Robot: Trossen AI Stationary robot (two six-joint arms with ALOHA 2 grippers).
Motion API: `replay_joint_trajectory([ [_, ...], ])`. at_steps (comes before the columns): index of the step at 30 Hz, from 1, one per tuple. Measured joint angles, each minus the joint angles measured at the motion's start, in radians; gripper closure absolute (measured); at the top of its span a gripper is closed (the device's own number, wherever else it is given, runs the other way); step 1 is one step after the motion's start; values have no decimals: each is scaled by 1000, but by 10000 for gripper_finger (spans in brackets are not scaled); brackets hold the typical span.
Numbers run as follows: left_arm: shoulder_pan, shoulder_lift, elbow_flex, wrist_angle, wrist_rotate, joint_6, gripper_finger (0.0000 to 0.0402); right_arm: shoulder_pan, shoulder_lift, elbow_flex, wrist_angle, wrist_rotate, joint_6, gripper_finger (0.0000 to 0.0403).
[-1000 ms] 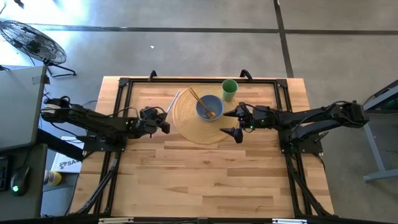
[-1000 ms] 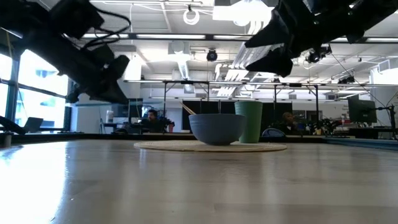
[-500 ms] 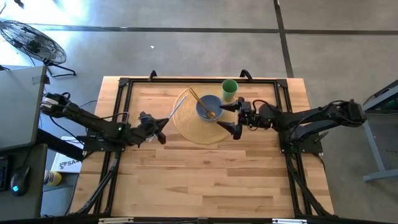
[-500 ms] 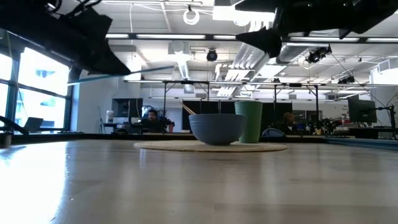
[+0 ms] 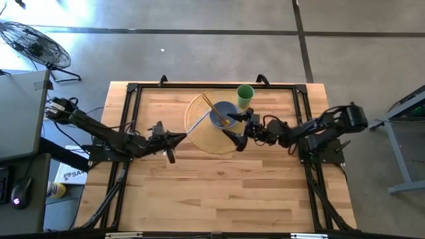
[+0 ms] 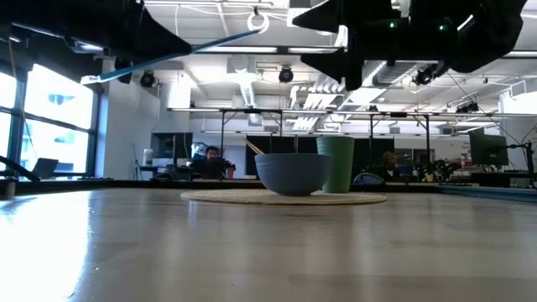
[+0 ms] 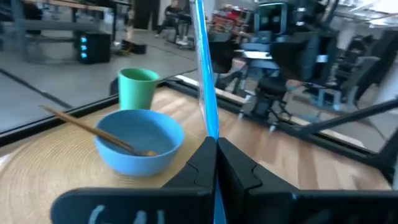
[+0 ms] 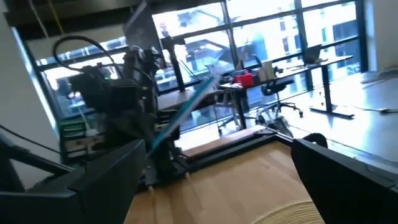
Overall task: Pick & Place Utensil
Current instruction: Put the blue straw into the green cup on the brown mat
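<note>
Above the worktop (image 5: 219, 186), left of the mat (image 5: 202, 136), the left claw (image 5: 174, 139) is clamped on a thin blue utensil (image 7: 205, 93) pointing toward the bowl (image 5: 222, 114). Right claw (image 5: 238, 129), fingers spread apart, hovers beside the bowl, near the green cup (image 5: 245, 95).

Left pincer (image 5: 178, 138) clamped (raised off table), right pincer (image 5: 238, 130) spread.

overhead straight down, low table-level, two wrist views; blue bowl (image 5: 222, 114) common to overhead, low, left wrist
</note>
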Motion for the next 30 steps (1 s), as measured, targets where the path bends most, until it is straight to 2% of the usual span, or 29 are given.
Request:
replay_joint_trajectory([
  [3,0,28,0,52,22,22,399,1,10,0,0,26,5,6],
  [10,1,96,0,212,78,96,399,3,10,18,3,-64,107,6],
  [14,1,150,0,314,125,140,399,29,27,75,-45,-56,90,6],
  [24,1,220,2,377,143,153,399,65,260,330,-63,-52,119,6],
  [30,1,221,1,377,144,150,399,70,325,430,-123,-55,119,17],
])
